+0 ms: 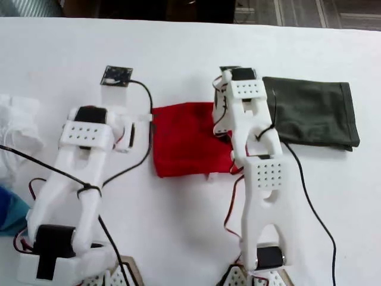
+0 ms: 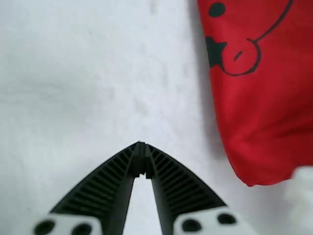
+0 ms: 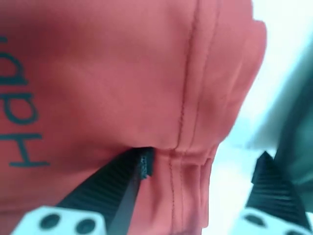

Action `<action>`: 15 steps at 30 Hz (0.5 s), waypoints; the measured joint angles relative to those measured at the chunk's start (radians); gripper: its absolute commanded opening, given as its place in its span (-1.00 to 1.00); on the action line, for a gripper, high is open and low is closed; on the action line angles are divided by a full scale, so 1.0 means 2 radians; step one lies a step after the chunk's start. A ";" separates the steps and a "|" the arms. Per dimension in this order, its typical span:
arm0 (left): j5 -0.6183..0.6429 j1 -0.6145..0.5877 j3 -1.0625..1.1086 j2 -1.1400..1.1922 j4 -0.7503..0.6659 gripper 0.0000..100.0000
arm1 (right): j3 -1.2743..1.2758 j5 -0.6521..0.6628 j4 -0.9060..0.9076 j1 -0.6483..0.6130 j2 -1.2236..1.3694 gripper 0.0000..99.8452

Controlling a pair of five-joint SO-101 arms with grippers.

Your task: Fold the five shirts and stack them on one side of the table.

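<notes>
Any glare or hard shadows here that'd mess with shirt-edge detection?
High view: even light, the white table is bright with no hot spots, only faint shadows at the shirt edges. Left wrist view: a soft shadow band runs along the red shirt edge. Right wrist view: the table strip between the red shirt and the green shirt glares white.

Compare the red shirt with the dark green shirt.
The red shirt carries dark print; the dark green shirt shows none. The red shirt has the right gripper open at its hem; the dark green shirt has no gripper on it. Both lie folded flat on the white table.
</notes>
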 measured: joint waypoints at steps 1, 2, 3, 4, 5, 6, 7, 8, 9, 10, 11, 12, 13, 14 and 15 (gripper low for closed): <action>0.000 0.000 0.000 0.000 0.000 -0.95 | -0.004 0.000 0.001 -0.002 0.006 -0.60; 0.000 0.000 0.000 0.000 0.000 -0.95 | -0.004 0.000 0.001 -0.005 0.012 -0.61; 0.000 0.000 0.000 0.000 0.000 -0.95 | -0.005 0.000 0.001 -0.006 0.017 -0.61; 0.000 0.000 0.000 0.000 0.000 -0.95 | -0.008 0.000 0.001 -0.006 0.019 -0.60; 0.000 0.000 0.000 0.000 0.000 -0.95 | -0.011 0.000 0.002 -0.007 0.021 -0.60; 0.000 0.000 0.000 0.000 0.000 -0.95 | -0.013 0.000 0.002 -0.008 0.022 -0.60; 0.000 0.000 0.000 0.000 0.000 -0.95 | -0.014 0.000 0.002 -0.008 0.024 -0.60; 0.000 0.000 0.000 0.000 0.000 -0.95 | -0.015 0.000 0.002 -0.008 0.024 -0.60; 0.000 0.000 0.000 0.000 0.000 -0.95 | -0.015 0.000 0.002 -0.008 0.024 -0.61; 0.000 0.000 0.000 0.000 0.000 -0.95 | -0.015 0.000 0.002 -0.008 0.024 -0.61; 0.000 0.000 0.000 0.000 0.000 -0.95 | -0.015 0.000 0.003 -0.008 0.024 -0.62; 0.000 0.000 0.000 0.000 0.000 -0.95 | -0.015 0.001 0.003 -0.008 0.024 -0.64; 0.000 0.000 0.000 0.000 0.000 -0.95 | -0.015 0.001 0.003 -0.008 0.024 -0.70; 0.000 0.000 0.000 0.000 0.000 -0.95 | -0.013 0.001 0.004 -0.008 0.024 -0.79; 0.000 0.000 0.000 0.000 0.000 -0.95 | -0.011 0.001 0.004 -0.008 0.024 -0.89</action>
